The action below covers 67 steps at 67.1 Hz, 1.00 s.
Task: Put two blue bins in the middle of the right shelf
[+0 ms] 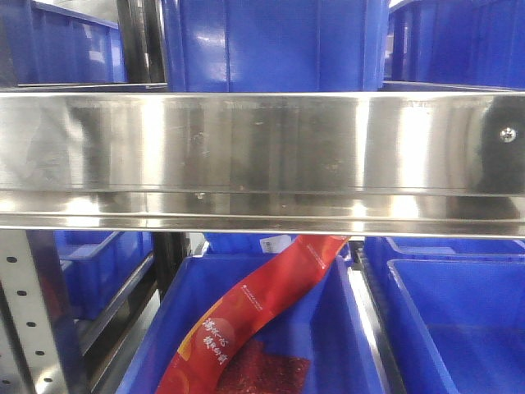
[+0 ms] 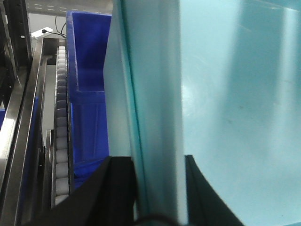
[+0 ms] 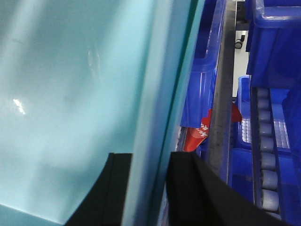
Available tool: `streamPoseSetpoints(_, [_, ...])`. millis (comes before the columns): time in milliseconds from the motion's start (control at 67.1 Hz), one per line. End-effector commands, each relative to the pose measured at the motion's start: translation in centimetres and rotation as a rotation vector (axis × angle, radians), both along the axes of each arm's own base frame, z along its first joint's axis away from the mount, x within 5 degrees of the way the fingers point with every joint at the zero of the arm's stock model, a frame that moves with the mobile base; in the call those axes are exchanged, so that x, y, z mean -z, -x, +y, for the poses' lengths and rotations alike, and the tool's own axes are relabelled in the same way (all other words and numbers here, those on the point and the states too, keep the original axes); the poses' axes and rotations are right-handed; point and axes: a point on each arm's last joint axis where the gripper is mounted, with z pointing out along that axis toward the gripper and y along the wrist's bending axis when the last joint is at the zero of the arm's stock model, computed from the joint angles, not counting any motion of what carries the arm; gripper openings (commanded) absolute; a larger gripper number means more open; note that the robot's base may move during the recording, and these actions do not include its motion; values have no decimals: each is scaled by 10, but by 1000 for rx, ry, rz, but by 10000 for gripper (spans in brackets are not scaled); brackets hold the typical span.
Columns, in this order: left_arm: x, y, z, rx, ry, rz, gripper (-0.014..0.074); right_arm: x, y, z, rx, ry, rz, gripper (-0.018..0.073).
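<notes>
In the left wrist view a pale cyan-blue bin (image 2: 235, 94) fills the right side. My left gripper (image 2: 160, 188) is shut on its side wall, one black finger (image 2: 117, 188) outside and the other inside. In the right wrist view, the pale bin (image 3: 70, 94) fills the left side, and my right gripper (image 3: 148, 188) is shut on its opposite wall. A thin seam runs along each gripped wall; I cannot tell whether two bins are nested. The front view shows neither the pale bins nor the grippers. The shelf's broad stainless-steel rail (image 1: 262, 148) spans that view.
Dark royal-blue bins stand above the rail (image 1: 271, 41) and below it (image 1: 459, 320). A red snack packet (image 1: 246, 320) lies in the lower middle bin. Roller tracks (image 2: 61, 117) (image 3: 265, 155) and dark blue bins (image 2: 89, 94) flank the pale bin.
</notes>
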Motion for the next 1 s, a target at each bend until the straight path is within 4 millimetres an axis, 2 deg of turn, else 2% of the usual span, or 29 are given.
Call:
streamPoseSetpoints(0, [-25,9,2,-1,121,-136,-111,-10,2,-1,1,-18,-71,-154])
streamPoseSetpoints(983, [-25,9,2,0,119,-133,-111,-10,3,-1,-1,-21,-67,-154])
